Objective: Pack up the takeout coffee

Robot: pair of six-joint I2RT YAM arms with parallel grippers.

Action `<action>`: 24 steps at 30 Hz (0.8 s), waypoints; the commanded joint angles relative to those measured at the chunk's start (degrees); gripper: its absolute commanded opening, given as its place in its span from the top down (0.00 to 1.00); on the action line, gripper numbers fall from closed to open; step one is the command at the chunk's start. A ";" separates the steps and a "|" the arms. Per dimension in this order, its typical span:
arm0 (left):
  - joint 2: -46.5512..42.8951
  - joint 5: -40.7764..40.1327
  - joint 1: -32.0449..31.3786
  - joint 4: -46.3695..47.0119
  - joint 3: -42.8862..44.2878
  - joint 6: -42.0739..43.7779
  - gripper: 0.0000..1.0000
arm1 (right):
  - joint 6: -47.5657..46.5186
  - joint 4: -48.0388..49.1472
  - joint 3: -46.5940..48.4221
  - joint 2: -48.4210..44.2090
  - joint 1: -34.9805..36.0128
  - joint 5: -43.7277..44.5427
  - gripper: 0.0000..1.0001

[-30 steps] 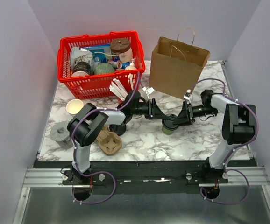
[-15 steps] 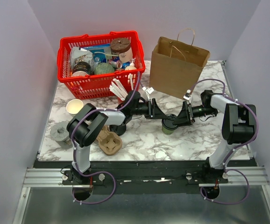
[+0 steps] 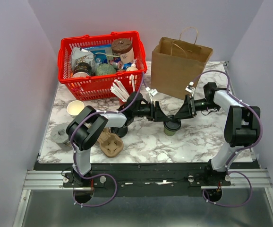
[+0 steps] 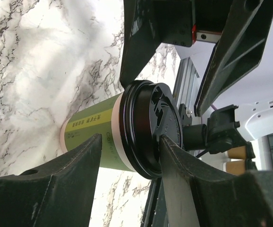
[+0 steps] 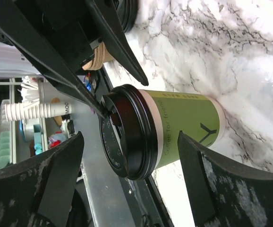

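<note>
The takeout coffee [image 5: 174,127] has "Coffee for" printed on its side.

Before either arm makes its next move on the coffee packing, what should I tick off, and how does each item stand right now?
1. ok: the black lid sits fully on the takeout coffee.
2. ok: the cup stands upright on the marble table.
3. cannot tell: the right claw is open, but one finger overlaps the cup's side in its wrist view, so contact is unclear.
4. cannot tell: the left claw is open, but its fingers overlap the cup's edges in its wrist view, so contact is unclear.
5. ok: the paper bag stands upright with its mouth open.
</note>
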 commanded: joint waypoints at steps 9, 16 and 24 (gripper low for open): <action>-1.66 1.63 -0.40 1.03 -0.92 1.53 0.43 | -2.65 1.02 1.73 2.28 0.39 -0.41 0.18; 0.01 2.69 -0.40 2.62 -1.18 -0.50 0.46 | -2.39 1.55 3.66 4.48 1.27 -0.59 0.21; 2.39 2.95 -0.13 6.40 -2.50 -3.66 0.51 | -1.95 1.64 2.44 6.59 1.71 0.29 0.27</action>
